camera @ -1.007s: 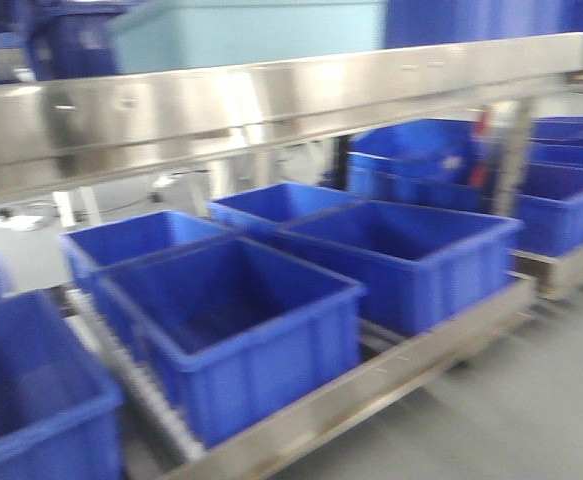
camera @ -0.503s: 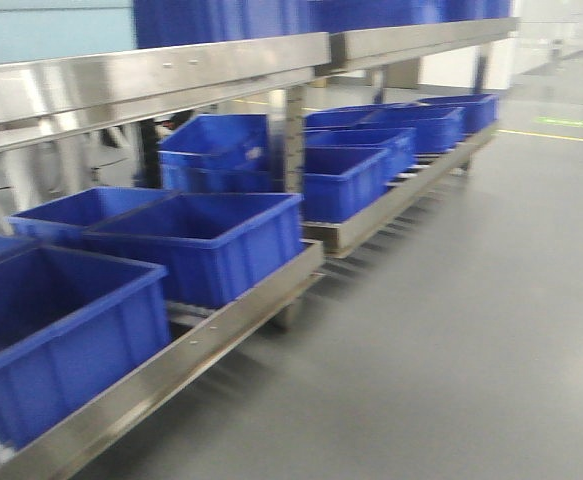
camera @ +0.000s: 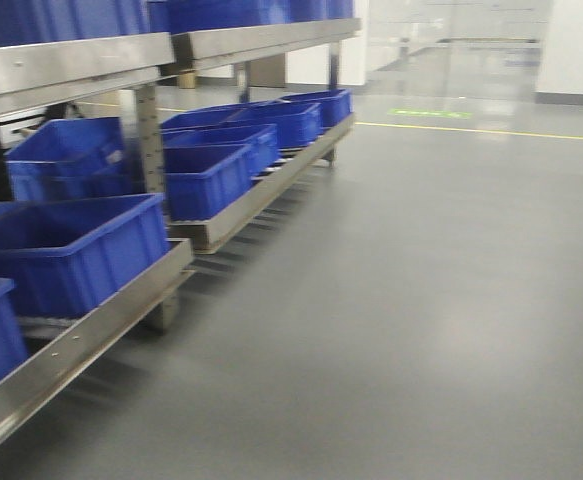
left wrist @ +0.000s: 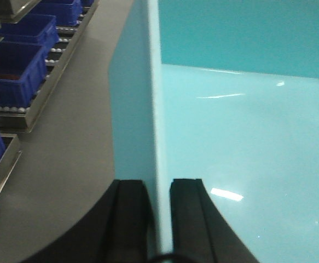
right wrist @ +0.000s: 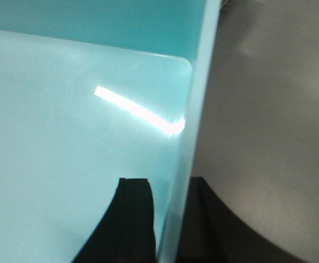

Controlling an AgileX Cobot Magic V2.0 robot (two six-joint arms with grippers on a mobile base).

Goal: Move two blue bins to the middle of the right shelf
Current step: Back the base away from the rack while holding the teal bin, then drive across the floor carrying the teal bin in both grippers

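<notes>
A pale sky-blue bin [left wrist: 241, 142] fills the left wrist view; my left gripper [left wrist: 158, 183] is shut on its left wall, one finger outside and one inside. The same bin [right wrist: 66, 120] fills the right wrist view; my right gripper [right wrist: 173, 183] is shut on its right wall the same way. The bin hangs above grey floor. In the front view the bin and both grippers are out of view. A stainless-steel rack [camera: 81, 65] runs along the left, with a middle tier rail and perforated uprights. A second pale bin is not in view.
Dark royal-blue crates [camera: 81, 250] sit on the rack's lower roller tier, more [camera: 211, 12] on the tier above. Open grey floor [camera: 421, 300] spreads to the right, with a yellow line [camera: 491, 130] far back. Crates [left wrist: 17, 71] also show in the left wrist view.
The front view has swung to the right: the rack and blue crates slid to the left edge and open floor now fills most of the frame. The pale bin has left that view.
</notes>
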